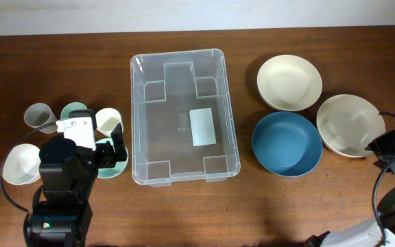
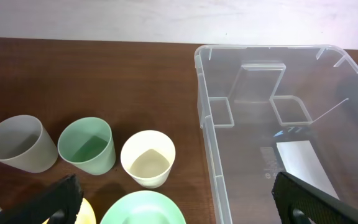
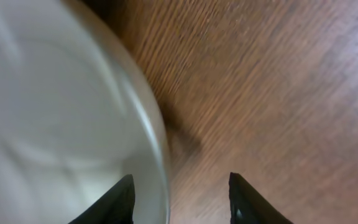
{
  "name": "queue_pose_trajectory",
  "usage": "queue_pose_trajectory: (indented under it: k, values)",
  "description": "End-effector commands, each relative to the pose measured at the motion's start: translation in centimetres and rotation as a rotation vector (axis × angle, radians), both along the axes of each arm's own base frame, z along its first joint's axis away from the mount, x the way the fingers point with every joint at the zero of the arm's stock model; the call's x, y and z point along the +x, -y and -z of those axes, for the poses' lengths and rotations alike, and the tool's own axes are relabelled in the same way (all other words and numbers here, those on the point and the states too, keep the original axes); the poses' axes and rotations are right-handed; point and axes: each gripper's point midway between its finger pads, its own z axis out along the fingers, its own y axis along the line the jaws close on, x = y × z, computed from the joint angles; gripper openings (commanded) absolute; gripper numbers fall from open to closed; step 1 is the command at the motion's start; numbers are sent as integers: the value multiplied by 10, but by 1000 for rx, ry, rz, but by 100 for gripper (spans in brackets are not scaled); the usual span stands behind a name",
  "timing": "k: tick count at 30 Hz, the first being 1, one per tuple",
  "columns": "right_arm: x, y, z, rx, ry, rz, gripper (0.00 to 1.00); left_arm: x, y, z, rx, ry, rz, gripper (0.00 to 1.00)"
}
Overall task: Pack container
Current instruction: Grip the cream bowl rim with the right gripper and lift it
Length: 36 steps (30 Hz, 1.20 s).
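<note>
Overhead, the container (image 1: 177, 89) sits just right of my left gripper (image 1: 115, 145) and well left of my right gripper (image 1: 384, 144): clear, ribbed, round-cornered. Its white label (image 1: 202, 127) shows no writing I can read. Left wrist: jaws spread fully, holding nothing, container ahead-right. Right wrist: jaws part open astride the cream bowl (image 3: 55, 112) rim, not pinching it.

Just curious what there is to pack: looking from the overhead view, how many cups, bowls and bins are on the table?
Cups: 3
Bowls: 5
Clear container: 1
Total: 9
</note>
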Motion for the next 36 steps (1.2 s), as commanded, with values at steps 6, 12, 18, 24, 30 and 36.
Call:
queue_pose_trajectory:
  k: [6,12,18,24,30,36]
  values:
    - [17,-6,15,52,63,-34,43,1,-1,-10,-10,24,-7,100]
    - [27,-7,14,20,88,-88,40,1,-1,-10,-10,27,-7,100]
    - [38,-17,14,5,93,-129,33,2,-1,-12,-10,32,-7,100]
    - [39,-21,19,2,88,-137,29,2,-1,-12,-10,32,-7,100]
    - [30,-18,26,-25,48,-123,21,2,-1,-12,-10,33,-7,100]
    - [24,-18,34,-31,28,-90,9,3,-1,-14,-10,44,-6,100]
